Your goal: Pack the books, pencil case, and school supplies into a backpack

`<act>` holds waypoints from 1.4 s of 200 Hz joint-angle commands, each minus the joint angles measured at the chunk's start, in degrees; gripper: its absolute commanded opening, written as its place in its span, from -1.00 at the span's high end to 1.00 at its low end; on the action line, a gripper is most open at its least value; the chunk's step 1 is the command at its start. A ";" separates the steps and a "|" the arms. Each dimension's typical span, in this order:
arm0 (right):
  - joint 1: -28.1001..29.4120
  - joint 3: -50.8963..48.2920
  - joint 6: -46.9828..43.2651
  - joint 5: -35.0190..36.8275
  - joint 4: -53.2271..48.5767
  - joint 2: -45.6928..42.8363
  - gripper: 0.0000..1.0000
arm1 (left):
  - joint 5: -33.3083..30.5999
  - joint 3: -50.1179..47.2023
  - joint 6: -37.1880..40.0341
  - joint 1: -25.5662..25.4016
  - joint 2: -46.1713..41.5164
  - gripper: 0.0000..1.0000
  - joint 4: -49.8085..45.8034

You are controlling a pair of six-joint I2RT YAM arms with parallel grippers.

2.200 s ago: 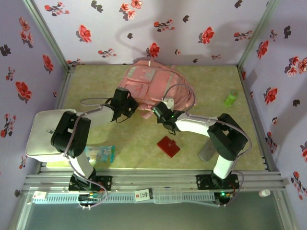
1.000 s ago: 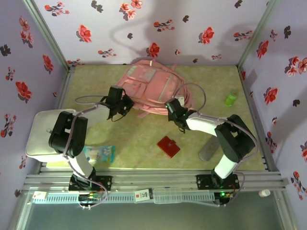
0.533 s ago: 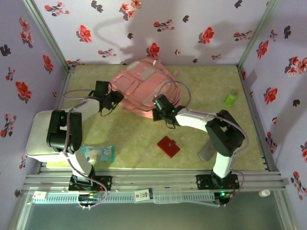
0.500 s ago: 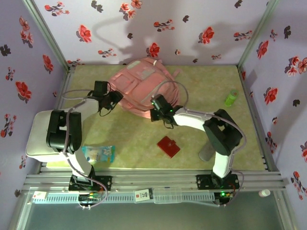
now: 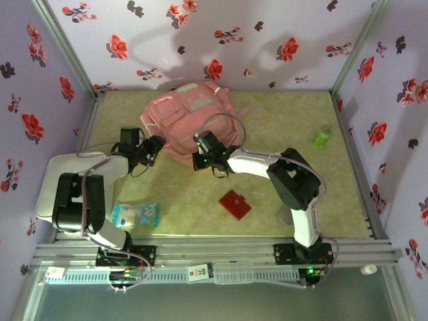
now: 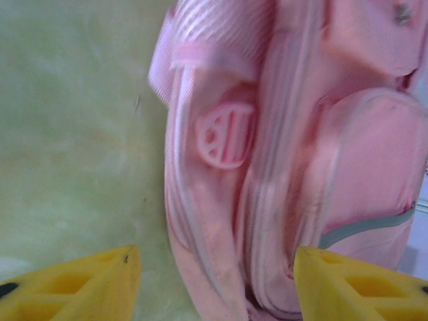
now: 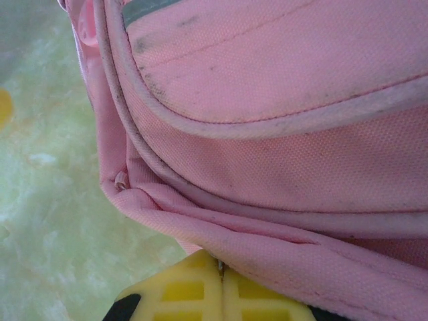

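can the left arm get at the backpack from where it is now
Probably yes: the left gripper is open and the backpack lies right in front of it, nothing between them. The right gripper is shut on the bag's near edge, further along, so it shouldn't block.

Table (image 5: 281, 127): mottled yellow-green surface, walled on three sides.

Items lying directly on it:
- Backpack (image 5: 177, 120), pink, upper centre-left of the frame, near the back wall.
- Red square (image 5: 235, 204), flat, lower centre, well apart from the backpack.
- Grey pouch (image 5: 286, 215), lower right, partly hidden.
- Green bottle (image 5: 322, 137), right edge.
- Blue plastic packet (image 5: 137, 214), lower left.
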 commanded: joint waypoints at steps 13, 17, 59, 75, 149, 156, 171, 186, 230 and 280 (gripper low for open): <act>-0.23 1.59 1.90 -0.76 1.84 0.50 1.00 | 3.98 -3.40 -10.12 -2.85 4.36 -0.10 13.04; -0.19 1.59 2.00 -0.75 1.88 0.63 1.00 | 4.07 -3.48 -10.52 -3.07 5.04 -0.07 13.95; -0.16 1.38 2.23 -0.58 1.64 0.66 1.00 | 5.13 -2.78 -13.60 -5.11 10.42 0.20 19.46; -0.17 1.36 2.31 -0.14 1.28 0.61 1.00 | 4.99 -2.33 -13.60 -5.59 11.26 0.29 19.40; -0.30 0.30 4.26 6.39 -4.95 -1.08 1.00 | 1.96 -0.54 -9.11 -6.27 10.06 0.97 12.74; -0.46 -0.07 4.59 8.27 -6.57 -1.88 1.00 | 1.41 -0.16 -8.20 -6.36 9.29 1.00 11.30; -0.91 -0.97 5.86 12.42 -10.58 -3.79 1.00 | 0.28 0.69 -6.22 -6.31 7.48 1.00 8.47; -1.56 -1.89 6.72 15.66 -13.75 -6.09 1.00 | -0.71 1.86 -4.31 -6.40 5.70 1.00 5.41; -2.54 -2.43 7.45 21.30 -19.72 -9.47 1.00 | -1.98 3.81 -1.32 -6.33 2.90 1.00 1.02; -2.74 -1.31 5.52 16.11 -16.83 -7.03 0.70 | -1.86 3.80 -1.12 -6.42 2.45 1.00 0.74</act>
